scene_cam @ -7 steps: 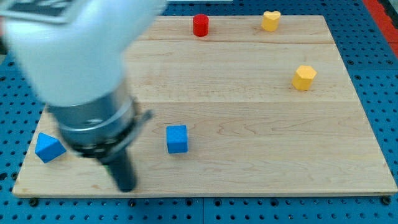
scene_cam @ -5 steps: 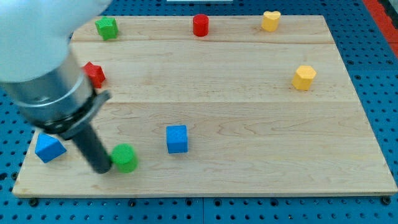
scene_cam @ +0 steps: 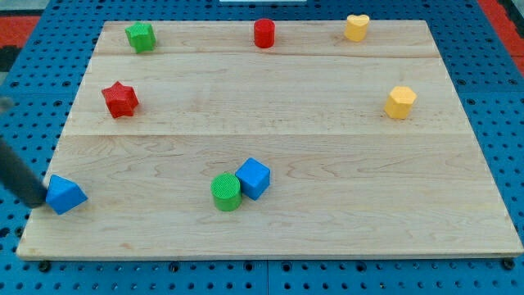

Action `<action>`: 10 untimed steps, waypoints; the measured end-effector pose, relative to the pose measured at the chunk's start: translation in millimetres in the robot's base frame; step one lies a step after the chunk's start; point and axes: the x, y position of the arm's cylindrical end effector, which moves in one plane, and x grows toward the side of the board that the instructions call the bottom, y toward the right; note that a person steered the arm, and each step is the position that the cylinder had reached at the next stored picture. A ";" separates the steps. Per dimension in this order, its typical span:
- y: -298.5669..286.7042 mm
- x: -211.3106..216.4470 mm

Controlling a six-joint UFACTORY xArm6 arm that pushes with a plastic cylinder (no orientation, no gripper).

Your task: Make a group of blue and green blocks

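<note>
A green cylinder (scene_cam: 227, 192) sits touching a blue cube (scene_cam: 254, 178) near the board's bottom middle. A blue triangular block (scene_cam: 65, 195) lies at the bottom left. A second green block (scene_cam: 141, 37) sits at the top left. My tip (scene_cam: 37, 199) is at the view's left edge, right beside the blue triangular block's left side; the rod is blurred.
A red star (scene_cam: 120, 99) lies at the left. A red cylinder (scene_cam: 264, 34) and a yellow heart (scene_cam: 356, 27) sit along the top. A yellow block (scene_cam: 400, 102) lies at the right. The wooden board (scene_cam: 327, 205) rests on a blue pegboard.
The green cylinder has been pushed right against the blue cube, which shifted and turned. The arm has swung away to the left, next to the blue triangular block.
</note>
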 end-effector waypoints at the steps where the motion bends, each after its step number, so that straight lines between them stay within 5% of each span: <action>1: 95.4 -17.6; 3: 164.9 -13.3; 4: 119.4 -29.3; 6: 241.0 -220.5; 8: 96.9 -357.5; 10: 74.2 -334.2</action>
